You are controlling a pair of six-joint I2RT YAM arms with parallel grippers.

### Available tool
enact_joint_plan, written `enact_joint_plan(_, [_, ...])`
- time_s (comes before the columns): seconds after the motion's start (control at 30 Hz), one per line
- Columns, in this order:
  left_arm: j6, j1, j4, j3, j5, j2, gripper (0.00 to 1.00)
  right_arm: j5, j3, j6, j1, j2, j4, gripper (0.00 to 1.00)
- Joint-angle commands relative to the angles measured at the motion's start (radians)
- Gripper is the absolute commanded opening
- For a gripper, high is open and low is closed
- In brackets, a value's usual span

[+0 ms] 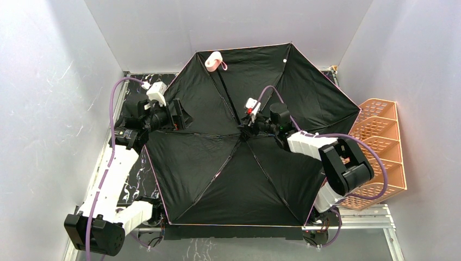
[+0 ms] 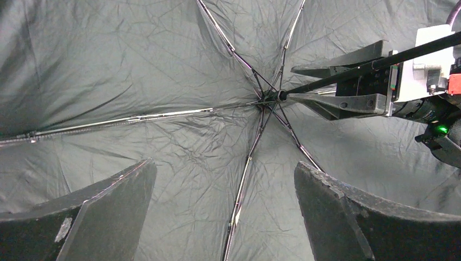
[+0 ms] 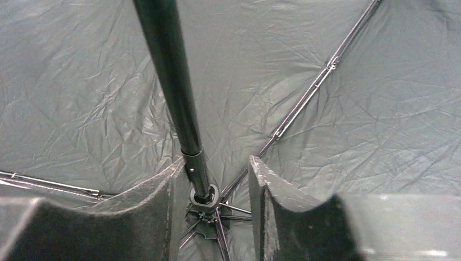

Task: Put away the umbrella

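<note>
no legible text, no labels, no numbers, no signs

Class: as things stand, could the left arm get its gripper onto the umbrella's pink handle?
Probably yes: the left gripper is open, and the pink handle sits uncovered over the umbrella's canopy, with nothing between, though far off.

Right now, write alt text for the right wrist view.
The right gripper straddles the black shaft of the open umbrella near the hub where its ribs meet, jaws not clamped. Wrinkled black fabric fills the rest.
</note>
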Motion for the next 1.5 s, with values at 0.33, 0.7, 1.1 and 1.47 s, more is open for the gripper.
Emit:
enact_joint_plan(0.33, [-0.001, 0.004, -0.033, 0.024, -0.039, -0.017, 0.98, -0.027, 0.07, -0.026, 0.004, 0.078, 0.101, 0.61])
enact_joint_plan(0.7, [-0.01, 0.004, -0.044, 0.01, -0.066, -0.036, 0.98, -0.041, 0.112, -0.01, 0.008, 0.155, 0.133, 0.48])
enact_joint_plan(1.1, [-0.023, 0.004, -0.063, 0.026, -0.115, -0.054, 0.98, -0.06, 0.154, -0.017, 0.008, 0.14, 0.099, 0.13])
enact_joint_plan(1.47, [-0.058, 0.004, -0.178, 0.217, -0.277, -0.076, 0.98, 0.051, 0.293, -0.158, 0.007, -0.053, -0.083, 0.0])
